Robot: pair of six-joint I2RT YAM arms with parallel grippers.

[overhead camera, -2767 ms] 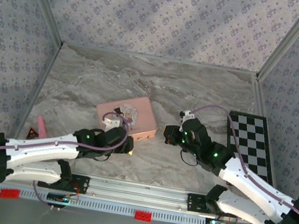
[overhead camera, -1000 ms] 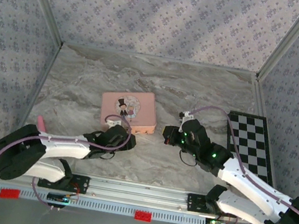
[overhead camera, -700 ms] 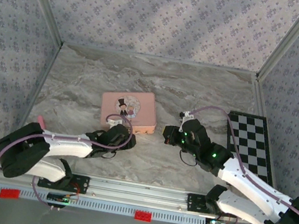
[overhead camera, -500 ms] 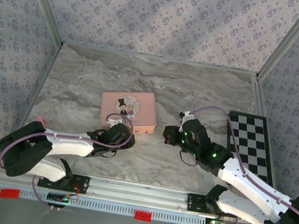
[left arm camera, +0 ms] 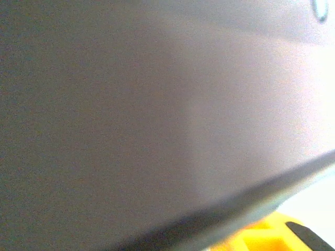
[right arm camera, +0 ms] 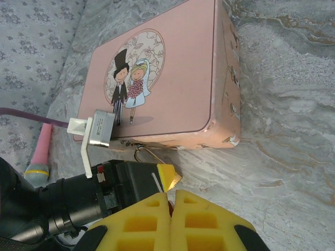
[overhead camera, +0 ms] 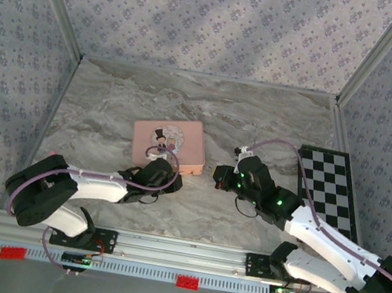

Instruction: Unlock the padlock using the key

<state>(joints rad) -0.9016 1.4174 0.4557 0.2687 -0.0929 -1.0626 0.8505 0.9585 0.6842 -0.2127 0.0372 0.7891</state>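
Since half a second ago, the left gripper (overhead camera: pixel 171 181) is shifted slightly right along the lower edge of the pink box (overhead camera: pixel 169 142), while the right gripper (overhead camera: pixel 219 177) is unmoved. Open marble table (overhead camera: pixel 261 120) is left above and beside the box.

On the left wrist, a blurred grey-pink surface is pressed close, and the claw's width cannot be told.

On the right wrist, the right claw's yellow fingers (right arm camera: pixel 141 219) are pressed together at lower centre. Whether the key is held cannot be told. A thin gold loop (right arm camera: pixel 142 152) is seen at the box's lower edge, but whether it is the padlock cannot be told.

Grey marbled tabletop (overhead camera: pixel 203 103) enclosed by blue-grey floral patterned walls (overhead camera: pixel 218 15).
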